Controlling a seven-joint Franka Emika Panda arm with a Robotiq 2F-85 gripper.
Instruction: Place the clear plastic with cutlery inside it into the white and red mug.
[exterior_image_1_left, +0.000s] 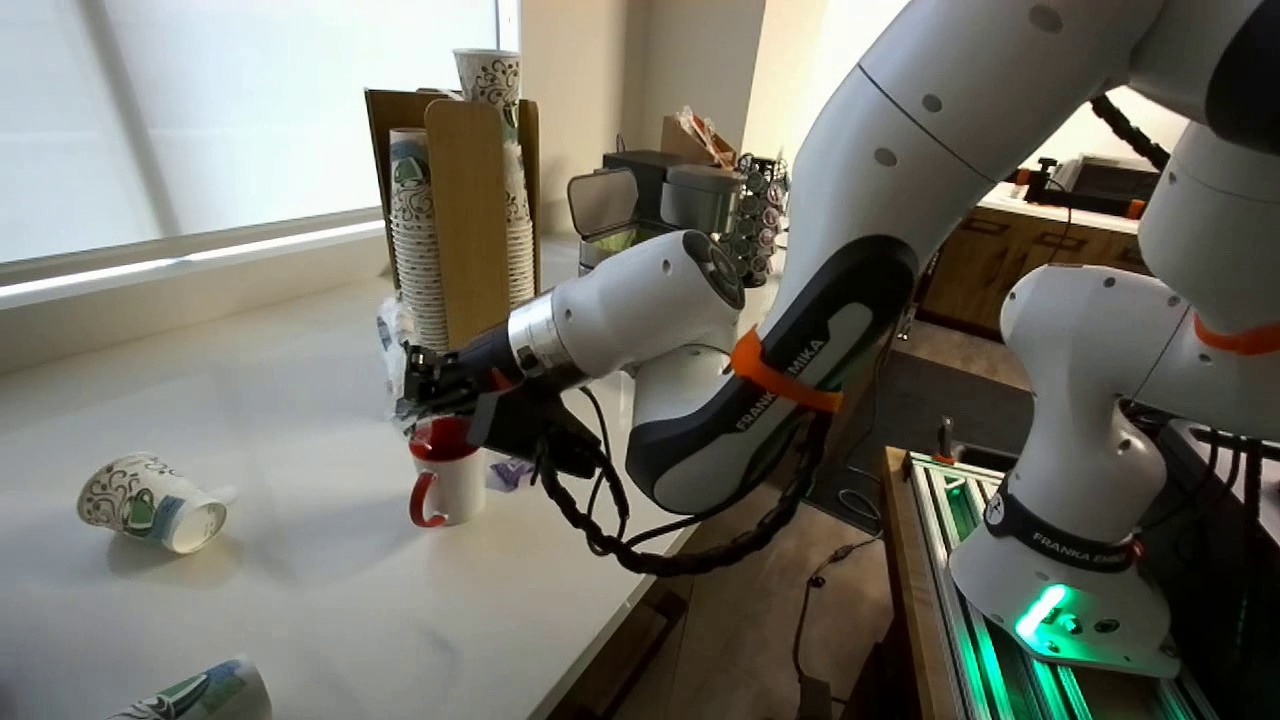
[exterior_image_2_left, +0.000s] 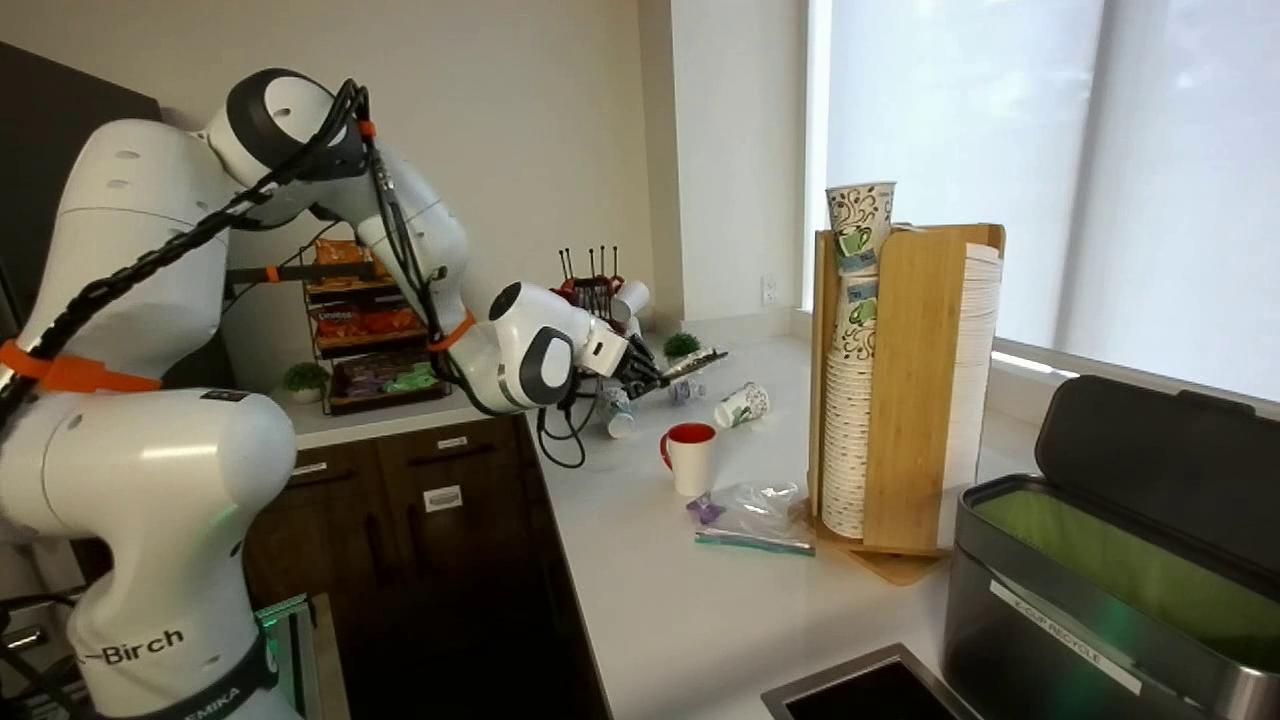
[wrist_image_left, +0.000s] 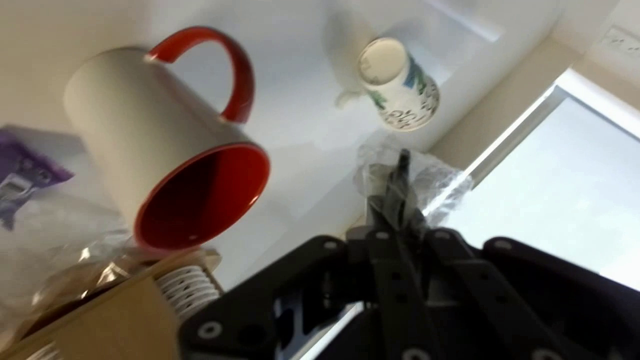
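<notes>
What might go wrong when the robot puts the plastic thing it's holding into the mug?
The clear plastic sticks out nearly sideways from the gripper, so it might catch on the white and red mug instead of sliding in. The mug stands upright with nothing holding it, so a bump might tip it.

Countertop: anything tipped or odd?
Yes: in an exterior view, a patterned paper cup lies on its side, with a second cup likewise at the bottom edge; odd, given the neat cup stack in the wooden holder. Mug stands upright.
</notes>
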